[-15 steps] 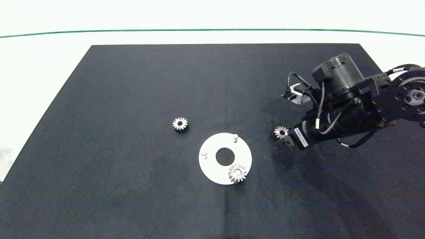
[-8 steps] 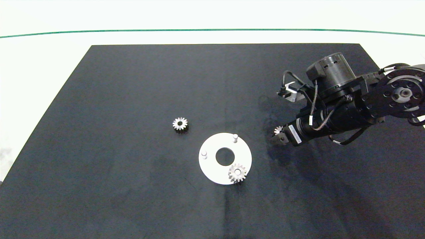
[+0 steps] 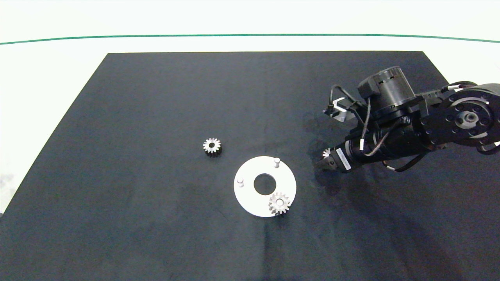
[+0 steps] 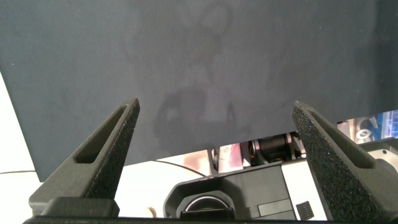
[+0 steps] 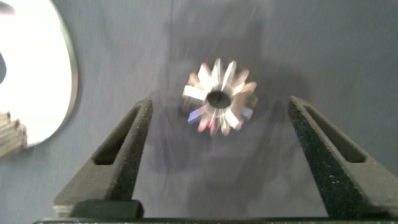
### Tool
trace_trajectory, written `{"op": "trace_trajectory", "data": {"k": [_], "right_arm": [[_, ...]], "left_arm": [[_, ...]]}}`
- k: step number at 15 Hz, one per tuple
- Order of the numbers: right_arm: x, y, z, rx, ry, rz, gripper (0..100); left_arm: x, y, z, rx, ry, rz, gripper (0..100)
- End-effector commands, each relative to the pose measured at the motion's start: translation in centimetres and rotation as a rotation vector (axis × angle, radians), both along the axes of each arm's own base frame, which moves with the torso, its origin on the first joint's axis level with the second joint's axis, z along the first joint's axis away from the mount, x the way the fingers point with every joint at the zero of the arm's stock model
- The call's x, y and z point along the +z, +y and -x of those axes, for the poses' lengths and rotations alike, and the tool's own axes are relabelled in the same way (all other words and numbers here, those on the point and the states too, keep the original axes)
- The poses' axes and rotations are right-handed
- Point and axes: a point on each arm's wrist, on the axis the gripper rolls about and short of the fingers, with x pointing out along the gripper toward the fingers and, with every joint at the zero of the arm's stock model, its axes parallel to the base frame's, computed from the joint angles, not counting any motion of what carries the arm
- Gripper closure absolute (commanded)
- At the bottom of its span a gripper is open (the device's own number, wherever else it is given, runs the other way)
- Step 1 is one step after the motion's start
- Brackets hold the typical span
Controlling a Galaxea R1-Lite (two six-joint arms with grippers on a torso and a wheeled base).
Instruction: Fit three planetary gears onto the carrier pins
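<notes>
The right gripper (image 3: 321, 163) on its dark arm is reaching in from the right side of the black mat (image 3: 156, 97) and is hovering low just to the right of the flat white disc with a large round central hole (image 3: 250, 197). Its two grey fingers (image 5: 121, 162) are standing wide apart, with a small silvery metal spur gear (image 5: 219, 96) lying flat on the mat between them and touching neither; from above, only a sliver of that gear (image 3: 325, 153) is showing at the gripper's tip.

A second silvery gear (image 3: 279, 203) is sitting over a peg at the near right edge of the disc. The other two short pale grey cylindrical pins, one at the far side (image 3: 276, 161) and one at the left (image 3: 240, 182), are standing bare. The third silvery gear (image 3: 212, 146) is lying on the mat to the left of the disc, apart from it.

The left gripper (image 4: 214, 130) is hanging over bare mat with its fingers spread wide, gripping nothing
</notes>
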Motion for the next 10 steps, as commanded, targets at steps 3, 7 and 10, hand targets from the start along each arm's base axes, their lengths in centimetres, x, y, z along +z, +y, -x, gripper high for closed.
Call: {"op": "trace_trajectory", "data": {"k": [3, 7, 10], "right_arm": [[-0.76, 0.49, 0.1, 0.014, -0.007, 0.002, 25], [-0.75, 0.38, 0.1, 0.011, -0.007, 0.002, 33], [-0.75, 0.28, 0.05, 0.008, -0.007, 0.002, 39]], "left_arm": [[0.0, -0.01, -0.05, -0.001, 0.005, -0.001, 0], [-0.03, -0.02, -0.13, -0.001, 0.01, -0.002, 0], [0.07, -0.02, -0.16, -0.002, 0.0, -0.001, 0]]}}
